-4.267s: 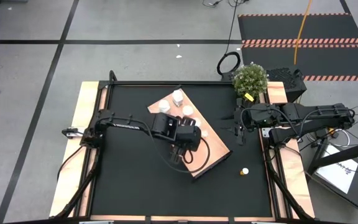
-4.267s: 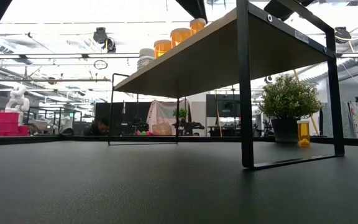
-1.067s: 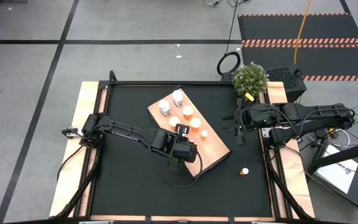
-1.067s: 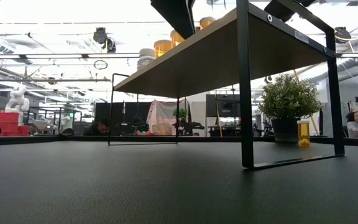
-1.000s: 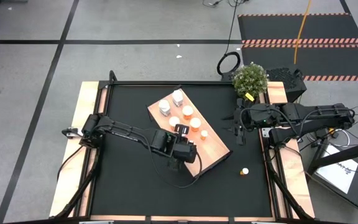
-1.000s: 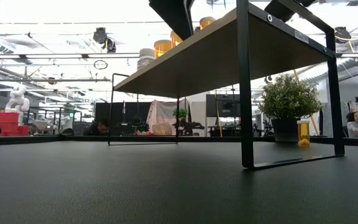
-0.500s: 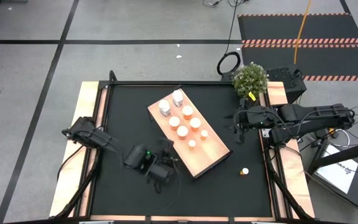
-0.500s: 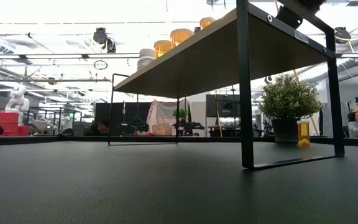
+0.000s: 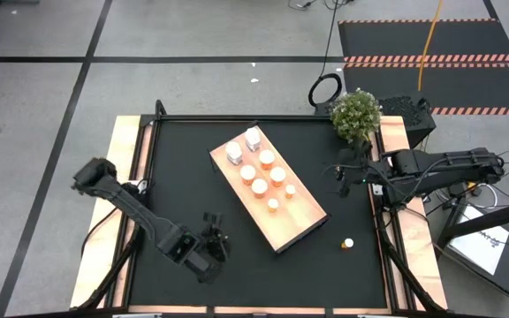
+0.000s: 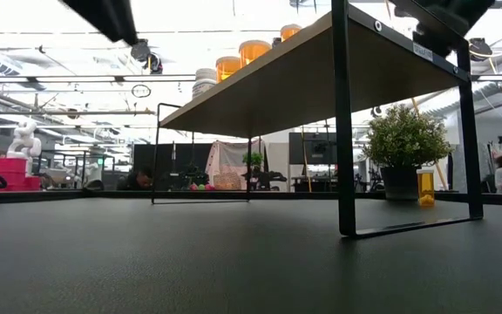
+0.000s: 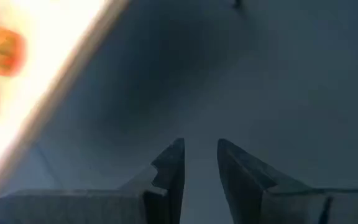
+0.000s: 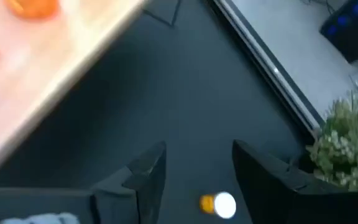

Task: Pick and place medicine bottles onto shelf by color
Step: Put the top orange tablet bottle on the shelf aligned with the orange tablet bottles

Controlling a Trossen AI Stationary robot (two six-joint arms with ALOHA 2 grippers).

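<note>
Black counter (image 9: 184, 168) carries the shelf (image 9: 300, 223) at its middle, two white bottles (image 9: 243, 146) at the shelf's far end, orange bottles (image 9: 267, 173) in rows along it. Left tool (image 9: 212, 235) hangs off the shelf's near-left side, fingers (image 11: 169, 168) slightly parted, gripping nothing. Right tool (image 9: 344, 181) sits right of the shelf, parted and empty, with one loose orange bottle (image 9: 348, 242) on the counter near the shelf's right corner
</note>
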